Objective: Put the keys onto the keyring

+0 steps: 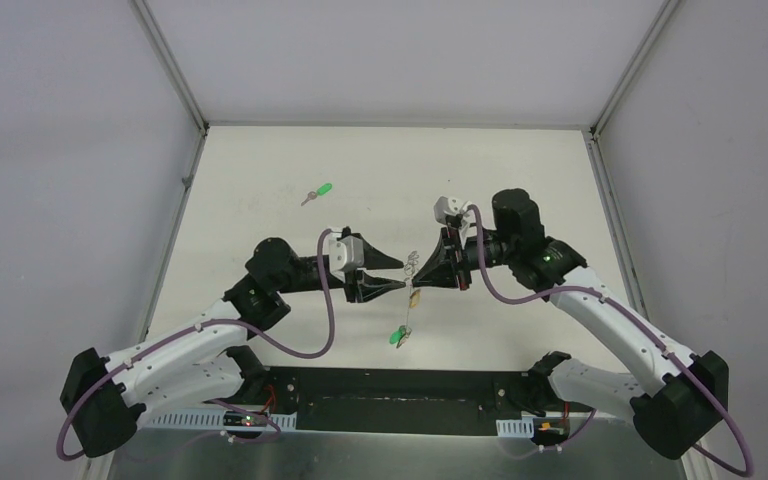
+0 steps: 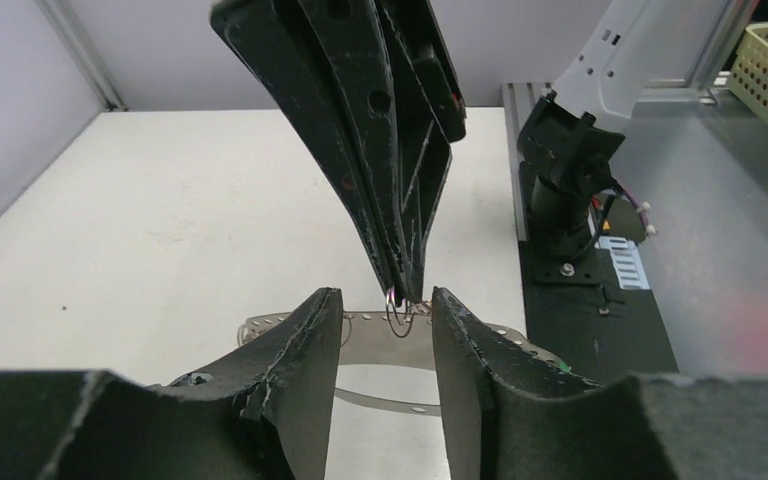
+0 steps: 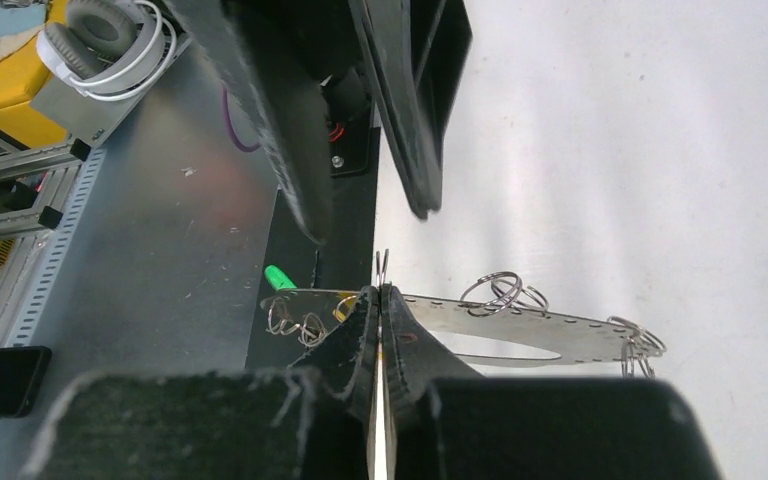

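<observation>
The keyring (image 3: 520, 316), a flat grey perforated metal band hung with small split rings, is held above the bench's (image 1: 260, 160) middle. A thin wire ring on it is pinched by the closed right gripper (image 3: 380, 292). The left gripper (image 2: 385, 296) is spread open beside it. A green key (image 1: 317, 192) is seen toward the far left corner.

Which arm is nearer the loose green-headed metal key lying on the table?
Left. The green-headed metal key lies beyond and left of the left pincer; the right pincer, facing it tip to tip, sits farther right.
</observation>
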